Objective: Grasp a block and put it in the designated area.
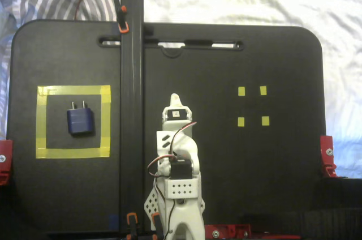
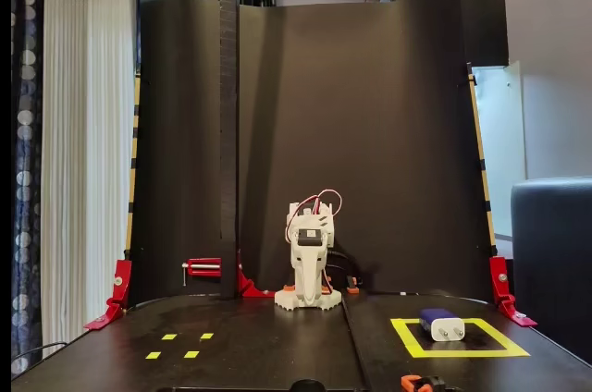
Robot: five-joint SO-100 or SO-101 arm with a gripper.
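The dark-blue block (image 1: 80, 121) lies inside the designated area (image 1: 73, 90), a yellow tape square on the left of the black board in a fixed view from above. In a fixed view from the front, the block (image 2: 441, 324) rests within the same tape outline (image 2: 407, 337) at the right, its white end facing the camera. The white arm is folded up at the board's middle, well away from the block. Its gripper (image 1: 176, 99) (image 2: 310, 276) looks shut and holds nothing.
Four tiny yellow tape squares (image 1: 241, 91) (image 2: 169, 336) mark the board's other side. A flat black strip lies between the arm and the taped square. Red clamps (image 1: 327, 155) (image 2: 120, 276) hold the board's edges. Black panels wall off the back.
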